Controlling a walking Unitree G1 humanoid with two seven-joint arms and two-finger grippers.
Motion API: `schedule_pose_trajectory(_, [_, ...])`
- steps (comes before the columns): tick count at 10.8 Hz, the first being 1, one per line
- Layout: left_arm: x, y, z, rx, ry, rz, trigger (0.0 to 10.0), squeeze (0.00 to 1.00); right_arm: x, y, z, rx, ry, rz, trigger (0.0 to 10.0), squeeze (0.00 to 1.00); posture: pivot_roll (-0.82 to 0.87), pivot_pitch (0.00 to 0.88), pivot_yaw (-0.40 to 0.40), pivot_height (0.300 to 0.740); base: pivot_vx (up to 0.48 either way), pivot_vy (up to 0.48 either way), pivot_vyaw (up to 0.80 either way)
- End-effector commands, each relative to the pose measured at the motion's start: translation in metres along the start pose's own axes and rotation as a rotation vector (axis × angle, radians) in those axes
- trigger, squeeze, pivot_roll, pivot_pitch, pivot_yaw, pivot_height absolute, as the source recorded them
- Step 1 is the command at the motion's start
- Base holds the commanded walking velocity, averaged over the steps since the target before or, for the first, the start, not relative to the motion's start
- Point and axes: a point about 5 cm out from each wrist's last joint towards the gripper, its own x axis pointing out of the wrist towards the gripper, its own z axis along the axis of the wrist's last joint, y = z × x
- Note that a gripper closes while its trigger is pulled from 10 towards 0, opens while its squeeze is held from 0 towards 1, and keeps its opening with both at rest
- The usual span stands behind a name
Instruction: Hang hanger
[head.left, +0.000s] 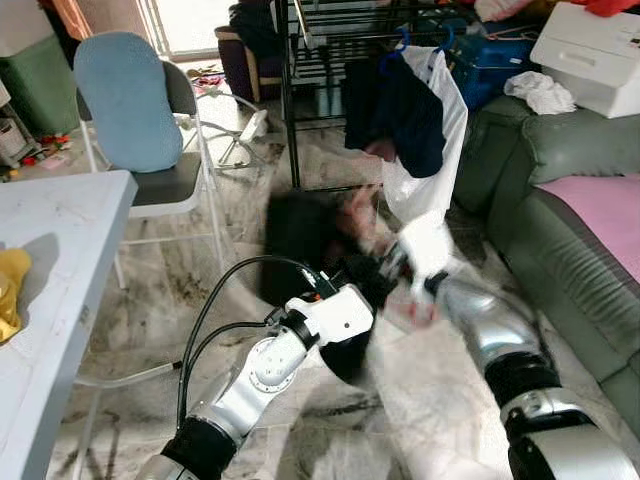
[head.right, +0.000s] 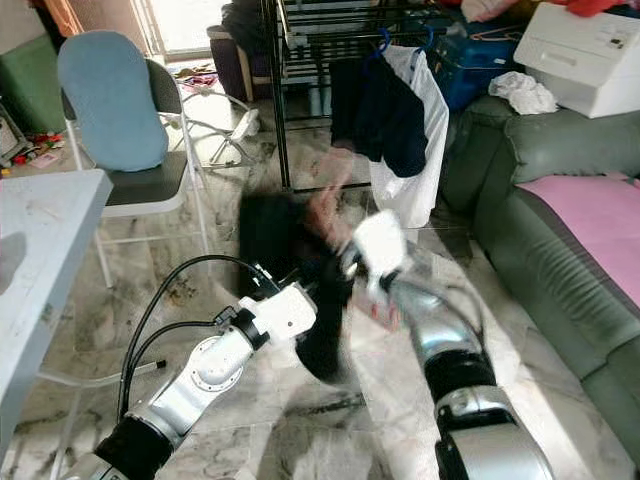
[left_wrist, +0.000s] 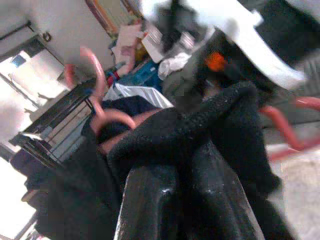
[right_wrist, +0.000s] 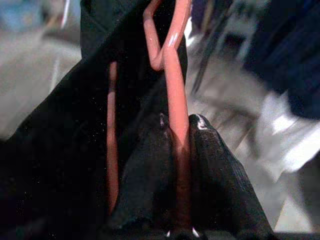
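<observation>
Marble floor (head.left: 150, 330) runs under everything, with a grey table (head.left: 60, 230) at the far left and a folding chair with a blue cushion (head.left: 125, 100) behind it. Nearer the middle, the left arm reaches forward with its elbow bent; the left gripper (left_wrist: 190, 165) has its fingers pressed together on a fold of the black garment (head.left: 300, 235). Just right of that, the right arm stretches up and forward, and the right gripper (right_wrist: 181, 145) pinches the pink hanger (right_wrist: 172, 75) by one side, the garment draped over it. The right hand blurs in the head views, low in front of the black drying rack (head.left: 290, 90), where a dark shirt (head.left: 400, 110) and a white one (head.left: 440, 130) already hang. A green sofa (head.left: 560, 230) lies at the right. The carry seems to be in hand: next, I judge, the hook must be lifted to a free rail and set over it.
</observation>
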Motion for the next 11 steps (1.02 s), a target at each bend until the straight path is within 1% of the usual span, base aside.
schedule_pose_trajectory(1, [0.006, 0.004, 0.013, 0.01, -0.069, 0.009, 10.0, 0.0, 0.004, -0.006, 0.025, -0.003, -0.121, -0.054, 10.0, 0.0, -0.03, 0.0, 0.007, 0.74, 0.0, 0.0, 0.0])
schedule_pose_trajectory(2, [0.005, -0.003, 0.012, -0.031, -0.065, -0.026, 10.0, 0.0, 0.003, -0.01, 0.031, 0.017, -0.171, -0.099, 10.0, 0.0, -0.03, 0.0, 0.011, 0.74, 0.0, 0.0, 0.0])
schedule_pose_trajectory(3, [0.003, -0.014, 0.006, -0.072, -0.034, -0.083, 10.0, 0.0, 0.003, -0.012, 0.038, 0.037, -0.221, -0.118, 10.0, 0.0, -0.03, 0.0, 0.011, 0.74, 0.0, 0.0, 0.0])
schedule_pose_trajectory(4, [0.001, -0.019, 0.001, -0.133, -0.003, -0.111, 10.0, 0.27, 0.004, -0.012, 0.044, 0.048, -0.25, -0.124, 10.0, 0.0, -0.04, 0.0, 0.012, 0.74, 0.0, 0.0, 0.0])
schedule_pose_trajectory(5, [-0.001, -0.021, -0.002, -0.188, 0.011, -0.136, 10.0, 1.0, 0.006, -0.01, 0.048, 0.041, -0.273, -0.117, 10.0, 0.0, -0.04, 0.0, 0.013, 0.74, 0.0, 0.0, 0.0])
schedule_pose_trajectory(6, [-0.003, -0.022, -0.003, -0.22, 0.014, -0.156, 10.0, 1.0, 0.006, -0.007, 0.05, 0.046, -0.286, -0.101, 10.0, 0.0, -0.04, 0.0, 0.013, 0.74, 0.0, 0.0, 0.0])
schedule_pose_trajectory(8, [-0.008, -0.025, -0.007, -0.252, 0.028, -0.177, 10.0, 1.0, 0.007, -0.001, 0.048, 0.055, -0.284, -0.061, 10.0, 0.0, -0.03, 0.0, 0.014, 0.74, 0.0, 0.0, 0.0])
schedule_pose_trajectory(10, [-0.013, -0.019, -0.008, -0.247, 0.031, -0.162, 10.0, 1.0, 0.008, 0.001, 0.046, 0.071, -0.277, -0.035, 10.0, 0.0, -0.03, 0.0, 0.014, 0.74, 0.0, 0.0, 0.0])
schedule_pose_trajectory(11, [-0.018, -0.011, -0.008, -0.242, 0.03, -0.145, 10.0, 1.0, 0.007, 0.002, 0.044, 0.086, -0.273, -0.001, 10.0, 0.0, -0.03, 0.0, 0.014, 0.74, 0.0, 0.0, 0.0])
